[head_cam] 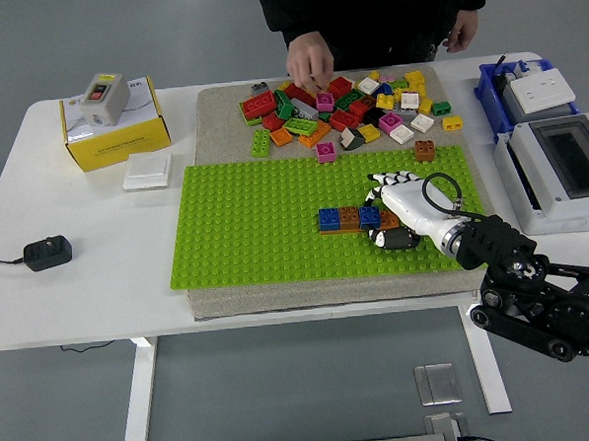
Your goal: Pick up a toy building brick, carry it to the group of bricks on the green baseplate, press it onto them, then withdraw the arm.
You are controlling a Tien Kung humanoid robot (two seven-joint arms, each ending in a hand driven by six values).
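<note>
on the green baseplate (246,233) the right hand (398,210) rests curled against the row's (349,218) right end, seemingly empty, so the blue brick (370,216) looks pressed on, only withdrawal left.

Bright, even overhead light, soft faint shadows, sharp focus, no glare.
</note>
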